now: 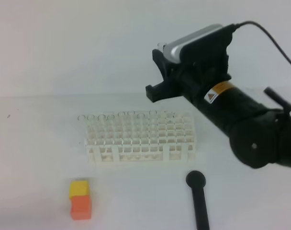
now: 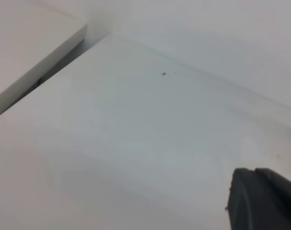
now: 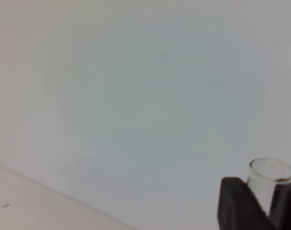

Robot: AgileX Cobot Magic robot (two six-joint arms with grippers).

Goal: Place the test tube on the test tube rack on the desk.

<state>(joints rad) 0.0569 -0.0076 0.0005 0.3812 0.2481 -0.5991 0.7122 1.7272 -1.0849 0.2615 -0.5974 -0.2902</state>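
Note:
The test tube point(image 3: 271, 173) is clear glass with a rimmed open mouth, and it stands between the dark fingers of my right gripper point(image 3: 266, 203), which is shut on it. In the exterior view that gripper point(image 1: 155, 72) hangs above and just behind the right end of the white lattice test tube rack point(image 1: 140, 139); the tube itself is too faint to make out there. The rack stands on the white desk point(image 1: 40, 158), with several clear tube rims along its back row. Only a dark finger tip point(image 2: 263, 199) of my left gripper shows, over bare desk point(image 2: 136, 143).
A black rod with a round head point(image 1: 198, 191) lies in front of the rack's right end. A yellow-and-orange block point(image 1: 80, 199) sits at the front left. A white wall runs behind the desk. A raised white ledge point(image 2: 26, 52) borders the desk's left side.

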